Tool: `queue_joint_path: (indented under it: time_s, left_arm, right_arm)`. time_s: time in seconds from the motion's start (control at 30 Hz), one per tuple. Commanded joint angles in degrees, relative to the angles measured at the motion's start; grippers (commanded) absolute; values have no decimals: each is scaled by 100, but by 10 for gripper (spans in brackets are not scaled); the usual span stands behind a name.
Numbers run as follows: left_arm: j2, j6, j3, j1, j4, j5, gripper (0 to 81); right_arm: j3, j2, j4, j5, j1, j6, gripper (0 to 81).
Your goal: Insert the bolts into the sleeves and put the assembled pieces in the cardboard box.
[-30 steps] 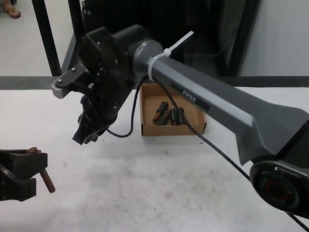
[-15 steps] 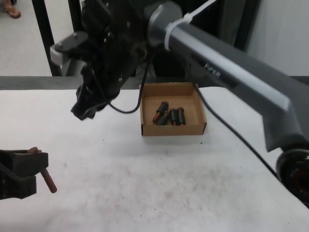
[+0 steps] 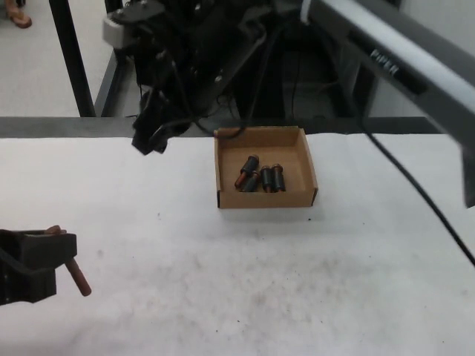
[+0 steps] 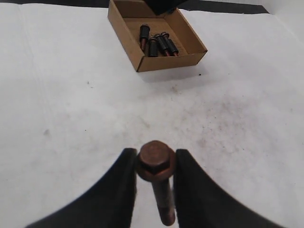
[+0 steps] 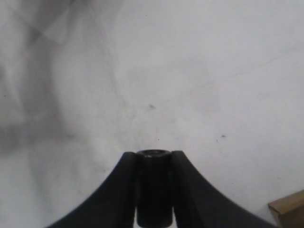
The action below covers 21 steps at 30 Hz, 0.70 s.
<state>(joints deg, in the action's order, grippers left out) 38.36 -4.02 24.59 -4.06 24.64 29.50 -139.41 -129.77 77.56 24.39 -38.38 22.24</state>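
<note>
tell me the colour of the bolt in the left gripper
Coppery brown bolt, best in left wrist view.

Grey arm link w/ white lettering; blk cable; 2 blk curved fingers.

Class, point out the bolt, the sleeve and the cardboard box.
bolt (image 4: 156,162), left wrist view, on its hex head.
sleeve (image 5: 153,190), right wrist view, on its side.
cardboard box (image 3: 266,198), high view, on its near wall.

Bench: white top; we note grey scuffing.
Cardboard box: we see it sitting open on the bench.
</note>
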Motion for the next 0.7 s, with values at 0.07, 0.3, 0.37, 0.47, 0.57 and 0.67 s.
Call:
queue_joint_path:
  time_s: [0.07,0.3,0.37,0.47,0.57,0.67]
  left_arm:
    - [-63,-252,19,-13,-402,119,8]
    - [-63,-369,19,-13,-522,296,8]
    - [-63,-369,19,-13,-522,330,8]
    - [-63,-369,19,-13,-522,408,8]
    - [-63,-369,19,-13,-522,518,8]
    - [-63,-369,19,-13,-522,584,8]
  right_arm:
    - [86,432,110,84,17,-6,2]
    - [656,906,90,257,31,-6,2]
    - [1007,1099,-38,260,31,-18,2]
    - [1683,1494,-468,260,31,-131,2]
    - [2567,2002,-1173,260,31,-334,2]
    - [3652,2574,-2095,260,31,-662,2]
